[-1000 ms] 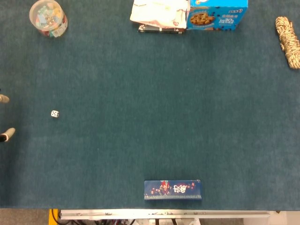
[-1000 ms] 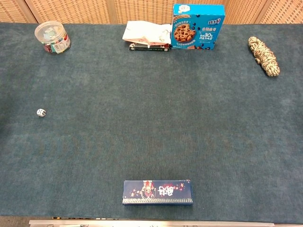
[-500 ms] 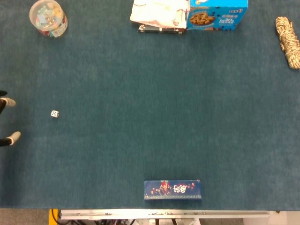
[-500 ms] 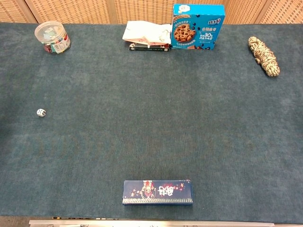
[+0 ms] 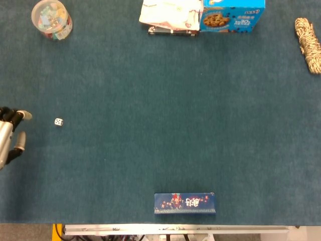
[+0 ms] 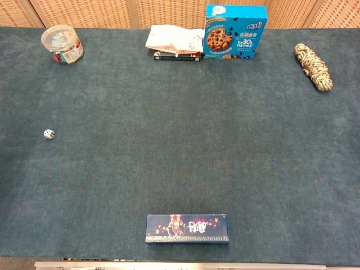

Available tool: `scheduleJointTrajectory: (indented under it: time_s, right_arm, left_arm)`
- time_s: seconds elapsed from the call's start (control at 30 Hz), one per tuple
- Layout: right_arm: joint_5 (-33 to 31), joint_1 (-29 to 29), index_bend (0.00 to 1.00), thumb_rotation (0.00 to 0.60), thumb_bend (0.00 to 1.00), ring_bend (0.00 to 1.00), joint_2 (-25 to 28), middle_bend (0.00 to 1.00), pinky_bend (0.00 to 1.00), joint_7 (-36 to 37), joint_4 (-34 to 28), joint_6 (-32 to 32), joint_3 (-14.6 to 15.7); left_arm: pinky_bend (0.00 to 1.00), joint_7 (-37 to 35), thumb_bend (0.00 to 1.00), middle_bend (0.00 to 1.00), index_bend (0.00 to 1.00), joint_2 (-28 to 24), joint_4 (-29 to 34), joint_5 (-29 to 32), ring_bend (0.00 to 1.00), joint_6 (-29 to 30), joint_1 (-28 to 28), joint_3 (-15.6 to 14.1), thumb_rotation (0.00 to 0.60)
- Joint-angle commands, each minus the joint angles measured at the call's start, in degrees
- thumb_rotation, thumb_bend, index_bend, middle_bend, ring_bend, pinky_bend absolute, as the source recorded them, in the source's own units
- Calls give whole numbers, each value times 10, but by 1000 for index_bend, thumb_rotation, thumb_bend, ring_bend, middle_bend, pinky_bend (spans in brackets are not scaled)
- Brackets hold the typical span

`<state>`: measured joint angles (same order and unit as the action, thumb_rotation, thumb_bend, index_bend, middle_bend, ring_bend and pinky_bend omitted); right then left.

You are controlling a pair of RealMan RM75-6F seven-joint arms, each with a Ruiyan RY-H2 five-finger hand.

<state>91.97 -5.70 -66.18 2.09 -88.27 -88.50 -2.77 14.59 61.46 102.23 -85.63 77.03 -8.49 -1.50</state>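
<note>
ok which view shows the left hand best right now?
The head view. The left hand shows at the left edge, its fingers apart, holding nothing, just left of the white die and clear of it. The chest view shows the die but no hand at all.

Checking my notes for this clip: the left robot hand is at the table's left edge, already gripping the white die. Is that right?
Not quite. The left robot hand is at the left edge, but it holds nothing: the white die lies apart from it on the table. The head view shows the gap.
</note>
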Motion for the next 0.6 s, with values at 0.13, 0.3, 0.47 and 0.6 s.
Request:
scheduleJointTrajectory:
  time_s: [0.13, 0.3, 0.47, 0.6]
  right_arm:
    - [-1, 4, 799, 600, 225, 537, -2, 608, 773, 2, 1, -10, -4]
    - [-5, 5, 799, 600, 224, 537, 0, 608, 773, 2, 2, -9, -5]
    - [-8, 4, 799, 600, 225, 537, 1, 609, 773, 3, 1, -4, -6]
    - [-10, 4, 798, 600, 225, 537, 2, 608, 773, 3, 2, -3, -6]
  left_arm:
    - [635, -5, 717, 917, 344, -14, 13, 1, 652, -33, -13, -9, 600]
    - [773, -33, 809, 1000, 349, -28, 23, 1, 838, -66, -28, -15, 600]
    - [903, -85, 897, 1000, 370, -41, 27, -1, 971, -110, -49, -21, 600]
    - [941, -111, 926, 1000, 389, -44, 24, 2, 1000, -136, -63, -23, 600]
